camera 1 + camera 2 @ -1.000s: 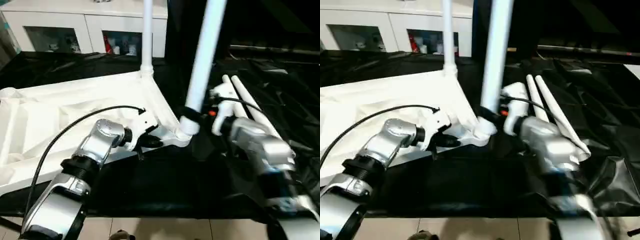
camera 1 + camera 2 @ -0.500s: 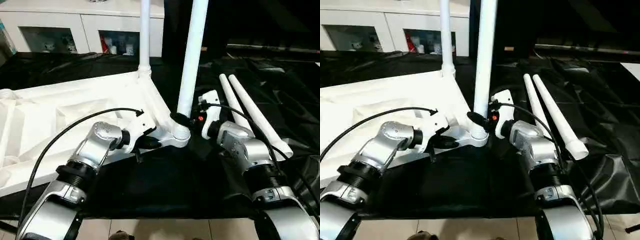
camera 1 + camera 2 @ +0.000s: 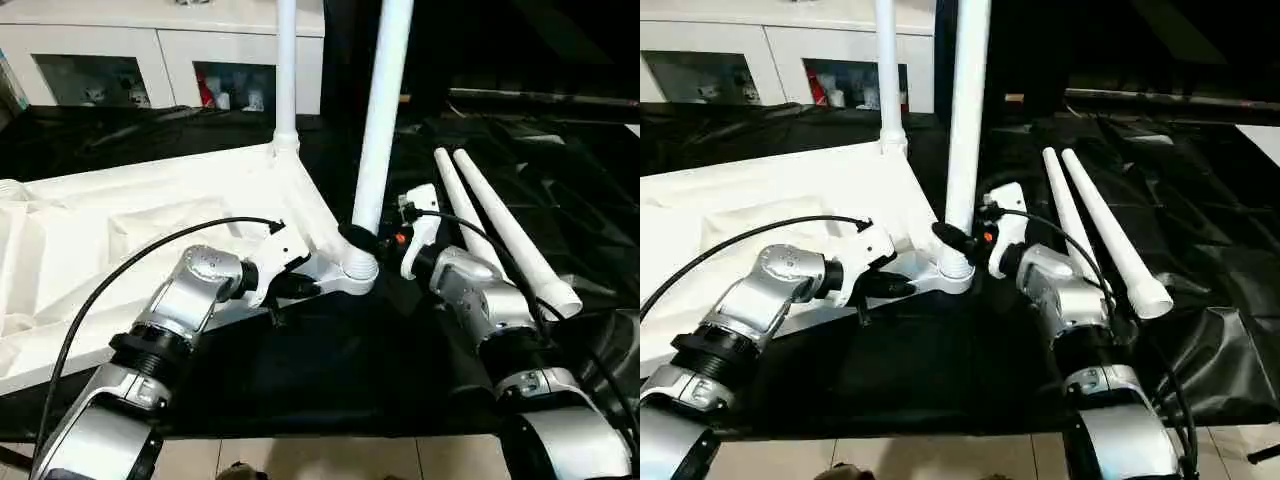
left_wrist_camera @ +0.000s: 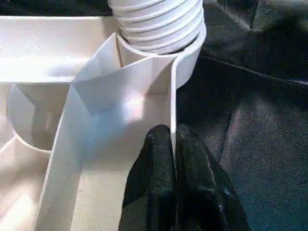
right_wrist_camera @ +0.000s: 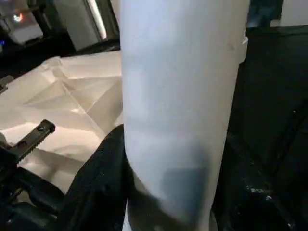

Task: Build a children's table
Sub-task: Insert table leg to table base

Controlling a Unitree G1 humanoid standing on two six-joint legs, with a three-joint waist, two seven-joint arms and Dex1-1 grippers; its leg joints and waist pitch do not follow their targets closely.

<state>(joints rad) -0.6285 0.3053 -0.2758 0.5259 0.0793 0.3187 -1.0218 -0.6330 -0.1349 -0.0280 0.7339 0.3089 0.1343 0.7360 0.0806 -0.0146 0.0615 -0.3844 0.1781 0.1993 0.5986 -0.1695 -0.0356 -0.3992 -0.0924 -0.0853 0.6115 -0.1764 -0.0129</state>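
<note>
Black-covered work table (image 3: 330, 370): right fingers (image 5: 103, 183) grip socketed leg (image 3: 378, 120) (upright), left fingers (image 4: 190, 178) pinch tabletop rim (image 4: 172, 103)

Both upright legs (image 3: 381, 110) (image 3: 286, 70) of the upturned tabletop (image 3: 120, 240) run past the top edge, their upper ends unseen. The tabletop's left side is cropped. The cabinet (image 3: 160, 55) shelves hold small items, possibly figurines, too small to identify. The right gripper (image 3: 362, 240) is plainly visible beside the leg.
</note>
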